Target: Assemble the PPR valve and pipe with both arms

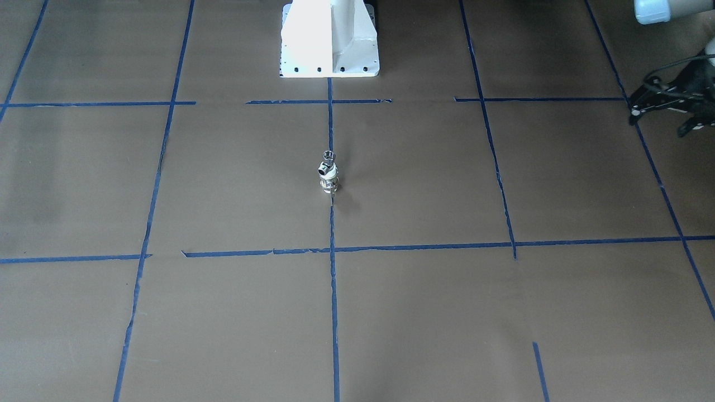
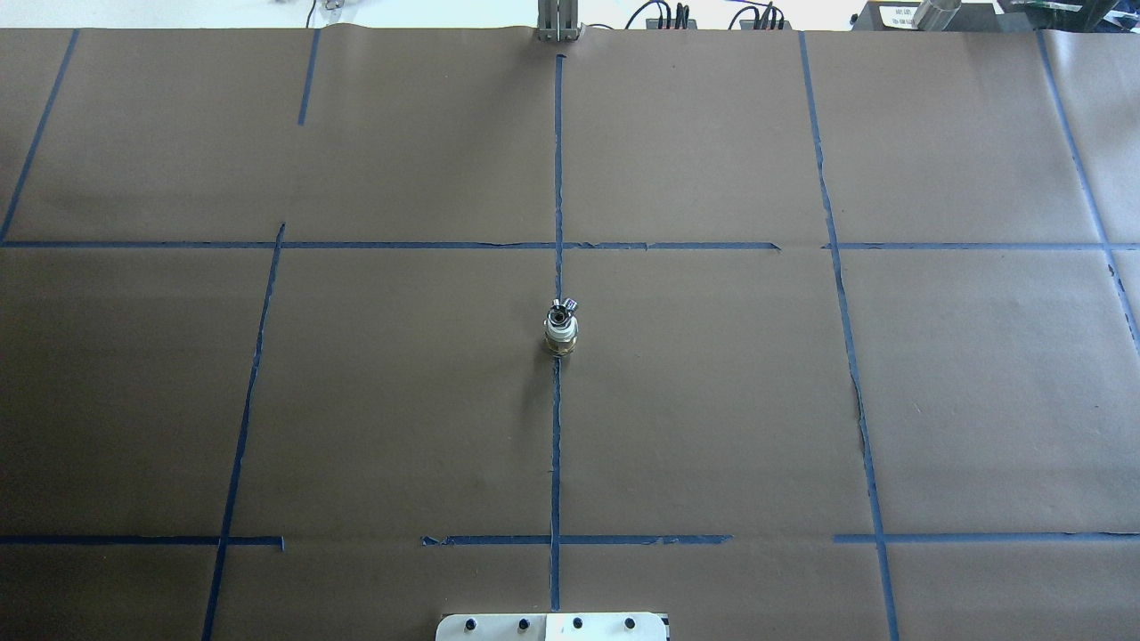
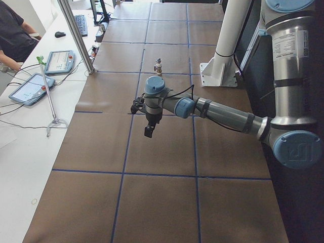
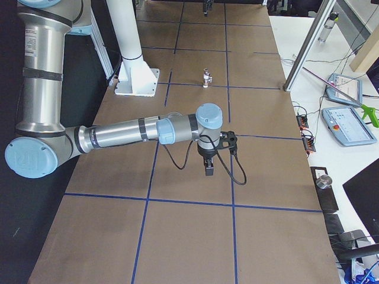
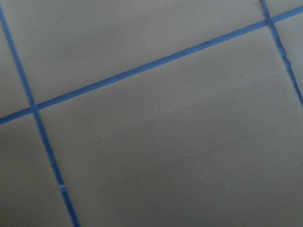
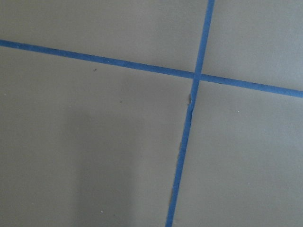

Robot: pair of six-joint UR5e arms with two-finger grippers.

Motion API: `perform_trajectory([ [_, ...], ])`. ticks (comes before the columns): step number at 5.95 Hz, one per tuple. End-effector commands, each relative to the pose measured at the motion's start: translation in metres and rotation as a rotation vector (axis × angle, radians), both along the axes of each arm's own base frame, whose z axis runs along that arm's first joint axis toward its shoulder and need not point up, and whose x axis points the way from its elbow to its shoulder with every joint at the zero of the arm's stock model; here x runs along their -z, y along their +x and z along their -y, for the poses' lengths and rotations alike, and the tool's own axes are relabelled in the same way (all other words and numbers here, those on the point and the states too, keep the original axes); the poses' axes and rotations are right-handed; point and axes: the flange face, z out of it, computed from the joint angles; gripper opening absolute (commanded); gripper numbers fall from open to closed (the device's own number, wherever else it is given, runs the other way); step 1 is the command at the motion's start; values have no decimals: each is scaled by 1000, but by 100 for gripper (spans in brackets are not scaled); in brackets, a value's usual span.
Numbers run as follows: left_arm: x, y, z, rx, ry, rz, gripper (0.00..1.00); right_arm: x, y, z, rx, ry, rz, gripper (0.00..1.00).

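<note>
Brown paper-covered tabletop [image 2: 712, 401] with a blue tape grid [image 2: 556, 445]. The only item standing on it is the small silver-and-brass metal valve fitting with a white band [image 2: 560, 329]. Open surface runs all round the valve to every edge.

The white metal pedestal base [image 1: 329, 44] sits at the middle of the robot-side edge, well apart from the valve.

Valve: dead centre of the tabletop, on the centre tape line, upright. Wider brass-coloured base, white band above it, narrower silver top with a small open ring or knob; finer detail too small to tell. Neither arm touches it.

The left silver-grey jointed arm with light-blue joint caps [image 3: 223, 114] reaches out low over the left end of the tabletop. The left hand [image 1: 659, 120] is black and cabled, on the robot-side half, above the surface, well apart from the valve. Its fingers [image 1: 634, 115] look spread with nothing between them.

The right silver-grey jointed arm with light-blue caps [image 4: 118, 137] stretches over the right end. The right hand [image 4: 209, 168] points down above the surface, well apart from the valve; cannot tell how far its fingers are parted or if it grips anything.

Both wrist views show only brown paper and tape lines.
</note>
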Motion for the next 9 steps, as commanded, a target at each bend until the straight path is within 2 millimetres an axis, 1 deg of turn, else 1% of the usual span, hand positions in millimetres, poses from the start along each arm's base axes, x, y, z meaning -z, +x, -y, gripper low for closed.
perform_trajectory([
  [1, -43, -77, -8, -12, -76, 27, 100, -19, 25, -10, 3, 21, 3, 100],
  [2, -86, -114, -12, 21, -122, -35, 100, -9, 25, -9, 2, 37, 3, 100],
  [3, -111, -125, -17, 24, -150, -63, 100, 6, 25, -9, -7, 46, 3, 100],
  [4, -122, -124, -24, 41, -193, -64, 100, 6, 25, -9, -7, 34, 3, 100],
  [5, -137, -125, -27, 64, -249, -61, 100, 9, 25, -9, -7, 38, 3, 100],
  [6, -150, -124, -26, 115, -321, -59, 100, 7, 24, -10, -7, 30, 5, 100],
  [7, -154, -124, -24, 115, -326, -57, 100, 6, 24, -9, -5, 18, 3, 100],
  [8, -151, -123, -22, 112, -319, -50, 100, 6, 20, -9, 4, 12, 4, 100],
  [9, -156, -128, -23, 107, -309, 27, 100, 6, 13, -8, 22, 12, -5, 100],
])
